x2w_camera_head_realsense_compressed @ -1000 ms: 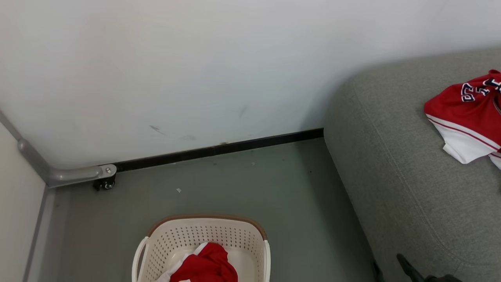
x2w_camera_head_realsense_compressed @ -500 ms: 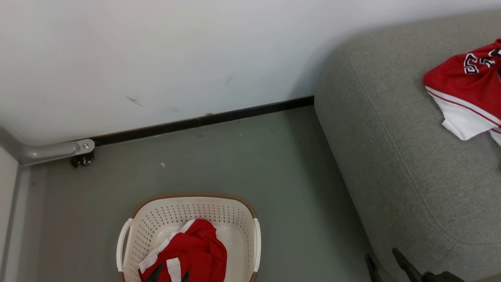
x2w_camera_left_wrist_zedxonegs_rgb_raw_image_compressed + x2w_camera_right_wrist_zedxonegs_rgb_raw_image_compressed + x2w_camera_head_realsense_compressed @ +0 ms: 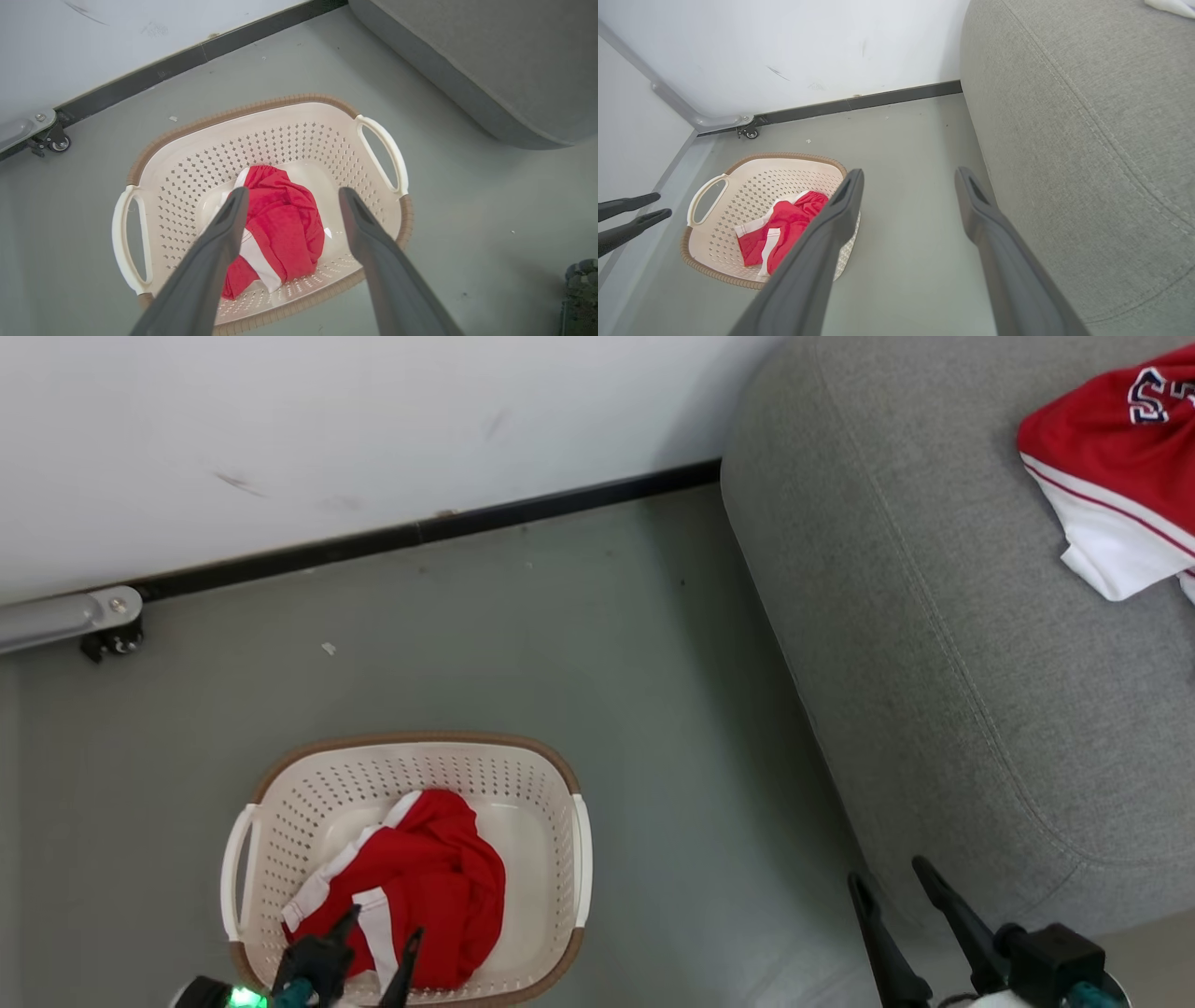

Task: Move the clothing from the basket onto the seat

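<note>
A crumpled red garment with white stripes (image 3: 420, 877) lies in the cream perforated basket (image 3: 411, 739) on the floor. My left gripper (image 3: 385, 924) hangs open well above it, fingers either side of the cloth (image 3: 285, 219) in the left wrist view, not touching. A red jersey with white panel and dark lettering (image 3: 1111, 457) lies on the grey seat (image 3: 934, 616) at the upper right. My right gripper (image 3: 887, 873) is open and empty above the floor beside the seat's near corner. The right wrist view shows the basket (image 3: 784, 156) to its left and the left gripper (image 3: 662, 204).
A white wall with a black baseboard (image 3: 420, 532) runs behind. A metal bar with a small caster (image 3: 103, 630) sits at the far left. Bare grey floor (image 3: 672, 709) separates the basket from the seat's side.
The head camera has tilted down, so everything has slid up the picture. My left gripper has come into view over the basket's clothing. More of the right gripper shows.
</note>
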